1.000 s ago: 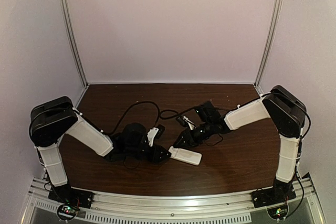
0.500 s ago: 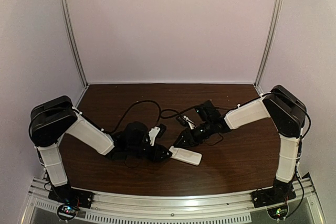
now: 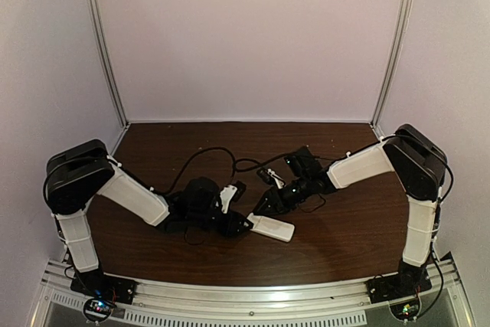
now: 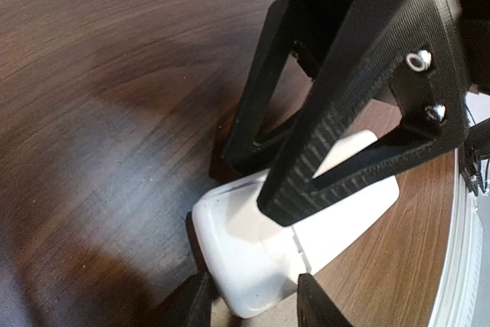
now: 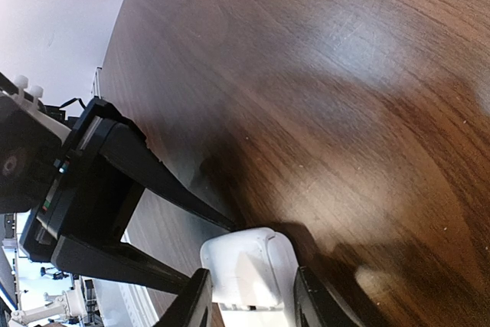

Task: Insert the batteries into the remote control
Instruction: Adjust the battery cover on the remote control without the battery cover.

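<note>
Brown table (image 3: 344,254), remote control (image 3: 270,227) flat on it. Part-open left gripper (image 4: 251,305) and right gripper (image 5: 249,304) are both at the same remote end. No batteries visible. Suggest one clamps firm while the other works the cover.

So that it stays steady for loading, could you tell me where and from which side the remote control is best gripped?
Probably across its two long edges, near one end, coming down from above: the remote control lies flat on the table, so only its narrow width offers opposing sides to pinch.
</note>
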